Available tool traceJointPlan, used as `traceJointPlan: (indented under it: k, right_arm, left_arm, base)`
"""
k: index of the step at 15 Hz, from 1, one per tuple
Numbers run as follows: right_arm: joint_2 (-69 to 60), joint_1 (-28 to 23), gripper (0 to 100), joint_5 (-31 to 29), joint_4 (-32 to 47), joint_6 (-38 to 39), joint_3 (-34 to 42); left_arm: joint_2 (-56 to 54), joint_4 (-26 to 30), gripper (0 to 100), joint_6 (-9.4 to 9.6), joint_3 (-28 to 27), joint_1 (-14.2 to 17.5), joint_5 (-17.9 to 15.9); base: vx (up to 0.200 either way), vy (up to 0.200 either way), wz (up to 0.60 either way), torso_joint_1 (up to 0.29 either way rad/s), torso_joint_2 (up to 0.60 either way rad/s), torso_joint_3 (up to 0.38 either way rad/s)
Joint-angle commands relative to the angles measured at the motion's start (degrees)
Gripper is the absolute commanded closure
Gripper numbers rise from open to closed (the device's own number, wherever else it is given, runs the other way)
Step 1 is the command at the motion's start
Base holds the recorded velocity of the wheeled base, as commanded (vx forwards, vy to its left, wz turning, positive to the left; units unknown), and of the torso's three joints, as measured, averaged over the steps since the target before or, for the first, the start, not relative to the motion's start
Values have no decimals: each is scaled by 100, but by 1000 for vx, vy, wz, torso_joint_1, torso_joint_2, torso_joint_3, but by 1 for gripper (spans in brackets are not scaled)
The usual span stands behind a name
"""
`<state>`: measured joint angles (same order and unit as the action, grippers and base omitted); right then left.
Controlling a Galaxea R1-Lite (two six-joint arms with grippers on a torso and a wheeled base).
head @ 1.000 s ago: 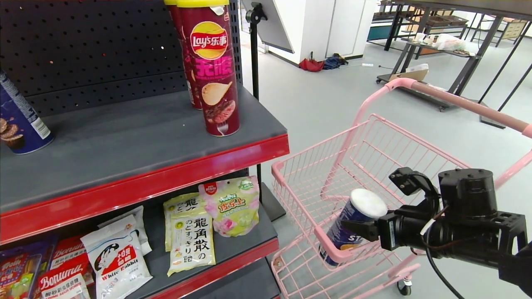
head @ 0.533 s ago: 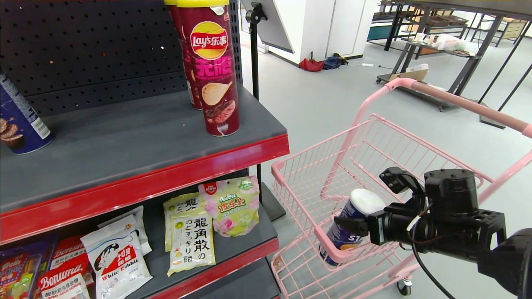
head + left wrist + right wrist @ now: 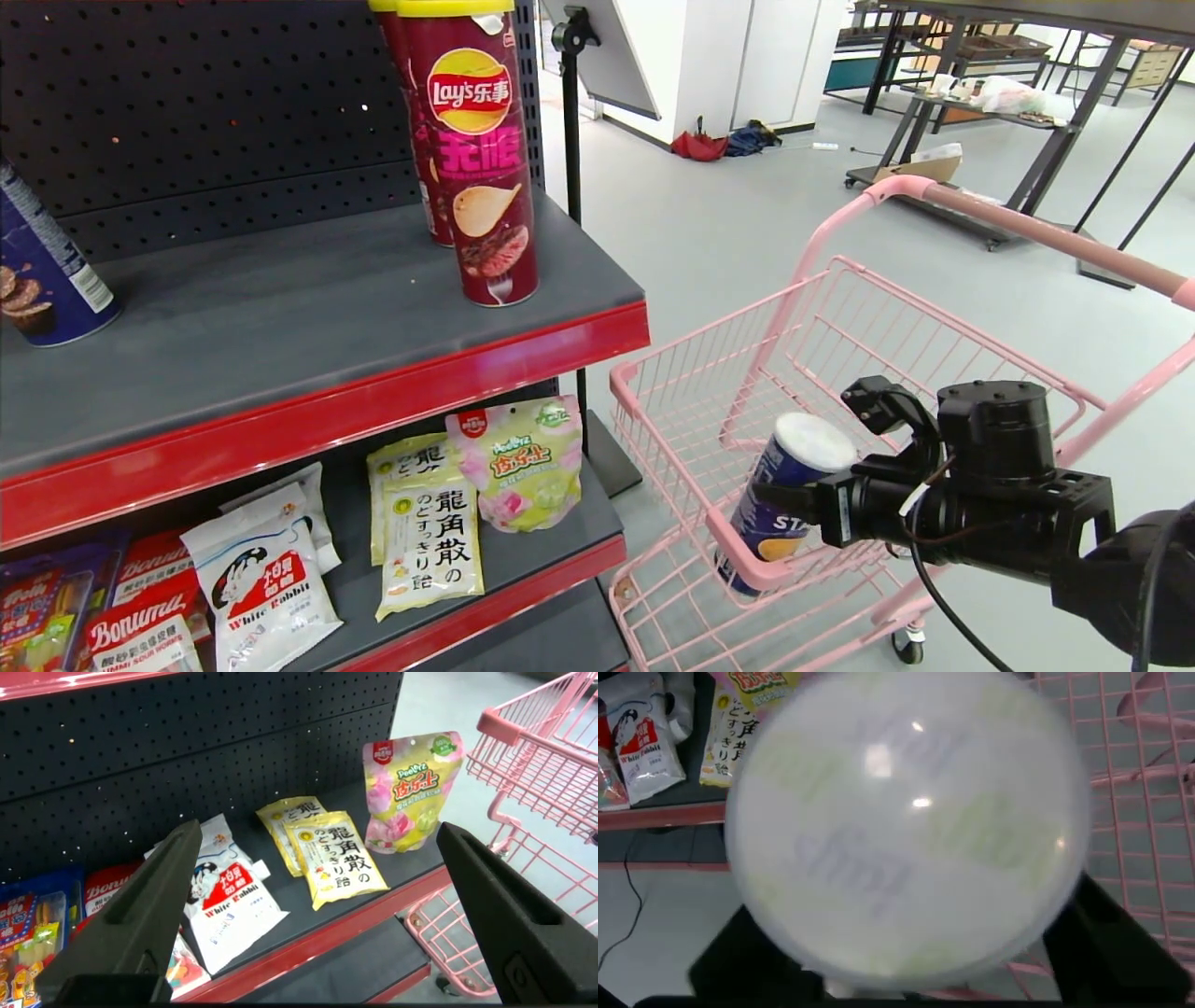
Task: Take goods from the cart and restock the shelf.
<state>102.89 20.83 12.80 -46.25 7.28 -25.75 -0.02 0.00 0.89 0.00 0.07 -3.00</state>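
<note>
Grey shelf [image 3: 308, 317] stood left of the pink cart [image 3: 845, 271], where the blue can [image 3: 767, 532] leaned on the front rim. The right gripper [image 3: 810, 471] was apparently clamped near its top. Pickup was in hand; the can next needed lifting clear of the wire. The left gripper [image 3: 318, 905] gaped, holding nothing.

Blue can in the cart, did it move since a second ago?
Yes. The right gripper, holding the blue can, slid left toward the shelf, and the can stood straighter. The pink cart, shelf and red cans stayed put.
</note>
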Motion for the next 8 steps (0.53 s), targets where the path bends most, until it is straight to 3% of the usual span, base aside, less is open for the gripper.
traceJointPlan:
  k: [1, 8]
  right_arm:
    - [223, -9, 100, -6, -235, 2, -18]
    - [-58, 17, 100, -181, -174, -42, -273]
  left_arm:
    - [2, 0, 0, -1, 0, 1, 1]
    - [2, 0, 0, -1, 0, 1, 1]
  base:
    - [0, 0, 0, 0, 0, 0]
    - [0, 0, 0, 0, 0, 0]
